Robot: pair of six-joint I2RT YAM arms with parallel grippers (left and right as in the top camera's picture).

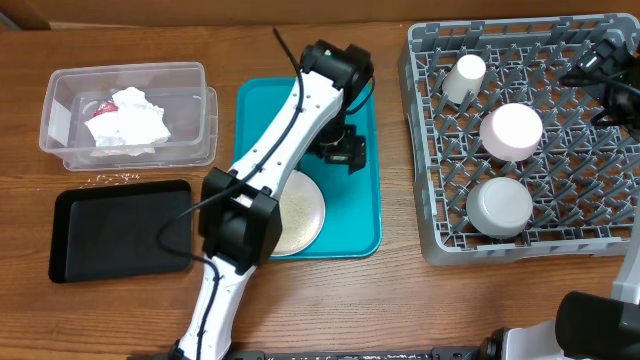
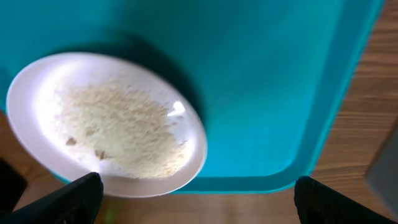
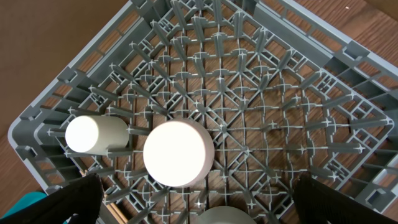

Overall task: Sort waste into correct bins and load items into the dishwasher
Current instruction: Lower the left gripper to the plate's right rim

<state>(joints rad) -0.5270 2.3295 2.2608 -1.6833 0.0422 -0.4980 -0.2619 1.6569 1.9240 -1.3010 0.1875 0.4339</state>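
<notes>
Currently the rack (image 1: 418, 140) holds 1 cup (image 1: 464, 77), 1 pinkish bowl (image 1: 511, 131), 1 grey bowl (image 1: 500, 205)

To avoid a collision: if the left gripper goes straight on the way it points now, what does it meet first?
Probably the bare floor of the teal tray, just beside the white plate. Depth is unclear in this view.
</notes>
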